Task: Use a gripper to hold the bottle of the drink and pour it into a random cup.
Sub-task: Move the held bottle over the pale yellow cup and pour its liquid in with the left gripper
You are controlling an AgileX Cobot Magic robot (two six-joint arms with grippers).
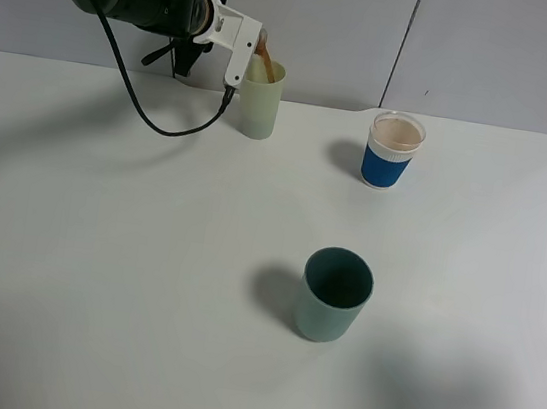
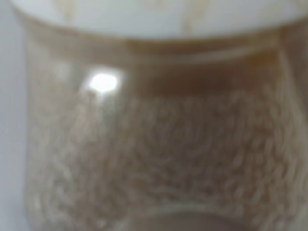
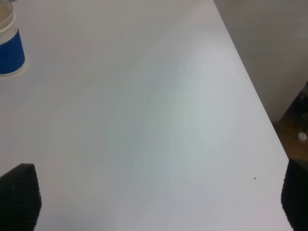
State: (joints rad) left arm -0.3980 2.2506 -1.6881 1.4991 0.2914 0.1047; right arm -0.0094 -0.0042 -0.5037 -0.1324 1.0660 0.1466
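Note:
At the back left of the table stands the pale yellow-green cup (image 1: pixel 260 104). My left gripper (image 1: pixel 249 52), with its white blocky part, reaches in from the upper left and is shut on the bottle (image 1: pixel 263 58), which is tipped with its mouth over the cup's rim. Up close and blurred, the bottle (image 2: pixel 154 144) fills the left wrist view, with foamy brown drink behind its clear wall. My right gripper (image 3: pixel 156 204) is open above bare table, one black fingertip (image 3: pixel 19 195) at each lower corner of the right wrist view; the exterior view does not show it.
A dark teal cup (image 1: pixel 334 295) stands near the middle front. A clear cup with a blue sleeve (image 1: pixel 392 152) holding pale drink stands at the back right, and the blue-sleeved cup (image 3: pixel 8 48) also shows in the right wrist view. The table's right edge (image 3: pixel 250 91) runs close by.

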